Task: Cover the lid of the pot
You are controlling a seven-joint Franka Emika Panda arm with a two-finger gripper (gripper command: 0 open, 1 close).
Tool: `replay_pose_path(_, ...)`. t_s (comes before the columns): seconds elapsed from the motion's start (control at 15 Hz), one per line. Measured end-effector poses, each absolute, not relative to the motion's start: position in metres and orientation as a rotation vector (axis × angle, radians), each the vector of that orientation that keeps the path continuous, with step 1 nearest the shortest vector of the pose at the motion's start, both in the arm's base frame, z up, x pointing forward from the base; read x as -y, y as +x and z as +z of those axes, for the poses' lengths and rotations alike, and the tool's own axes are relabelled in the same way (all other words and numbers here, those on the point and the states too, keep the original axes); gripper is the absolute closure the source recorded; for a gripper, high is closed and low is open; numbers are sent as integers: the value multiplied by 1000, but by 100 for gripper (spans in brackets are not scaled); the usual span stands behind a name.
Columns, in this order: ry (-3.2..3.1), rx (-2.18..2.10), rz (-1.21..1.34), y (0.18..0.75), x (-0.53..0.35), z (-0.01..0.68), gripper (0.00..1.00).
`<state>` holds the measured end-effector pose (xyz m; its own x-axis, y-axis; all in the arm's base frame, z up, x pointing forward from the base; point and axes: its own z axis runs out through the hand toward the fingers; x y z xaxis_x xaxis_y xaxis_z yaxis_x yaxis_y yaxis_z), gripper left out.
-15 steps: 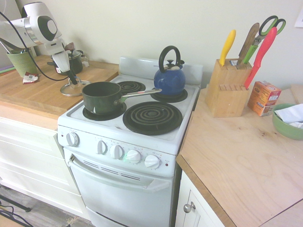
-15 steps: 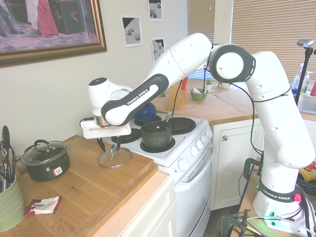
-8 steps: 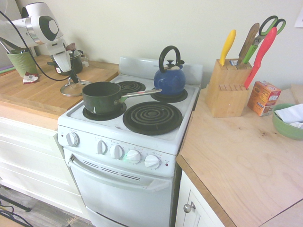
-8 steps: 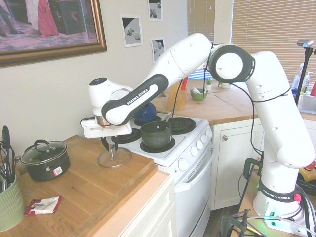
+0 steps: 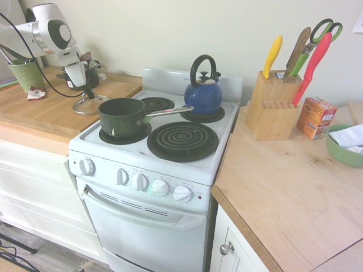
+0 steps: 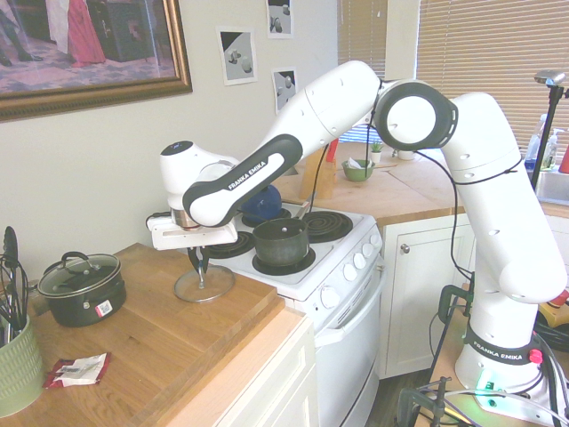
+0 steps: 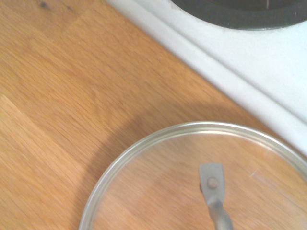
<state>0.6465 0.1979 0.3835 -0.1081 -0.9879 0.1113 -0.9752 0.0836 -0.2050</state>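
Glass lid (image 6: 216,287) lies level, or very nearly so, with its domed side and handle (image 7: 218,199) facing up and its silver rim (image 7: 187,128) around the lower edge. Being round, it has no long axis of its own; the handle gives it one, and in the wrist view that metal strap runs from the middle of the glass down to the bottom edge, leaning slightly right.

In the second exterior view the lid is left of centre, on the wooden counter (image 6: 147,342) close beside the white stove (image 6: 307,289); whether the rim touches the wood all round cannot be told. In the first exterior view it shows at left, just left of the dark green saucepan (image 5: 122,120), which sits on the front left burner with its long silver handle pointing right.

The gripper (image 6: 200,269) reaches down from above, so the lid is directly beneath it, glass and rim spreading out on both sides of the fingertips. The fingers are together, clamped on the lid's handle near its middle. The dark two-handled pot (image 6: 84,298) stands well apart, at the left of the second exterior view.
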Motion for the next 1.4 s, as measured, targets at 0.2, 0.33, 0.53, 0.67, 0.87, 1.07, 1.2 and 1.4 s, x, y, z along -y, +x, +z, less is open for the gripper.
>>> replay_pose_path(0.2, -2017, -2248, -373, 645, -192, 417, 100)
replay_pose_path(0.33, -1978, -2243, -387, 641, -181, 450, 100)
replay_pose_path(0.53, -1913, -2252, -400, 635, -148, 489, 100)
replay_pose_path(0.67, -1898, -2264, -393, 628, -123, 498, 100)
replay_pose_path(0.87, -1894, -2304, -383, 607, -84, 496, 100)
replay_pose_path(1.07, -1890, -2336, -385, 581, -47, 491, 100)
replay_pose_path(1.2, -1887, -2355, -384, 566, -23, 482, 100)
replay_pose_path(1.4, -1887, -2375, -375, 554, 4, 467, 100)
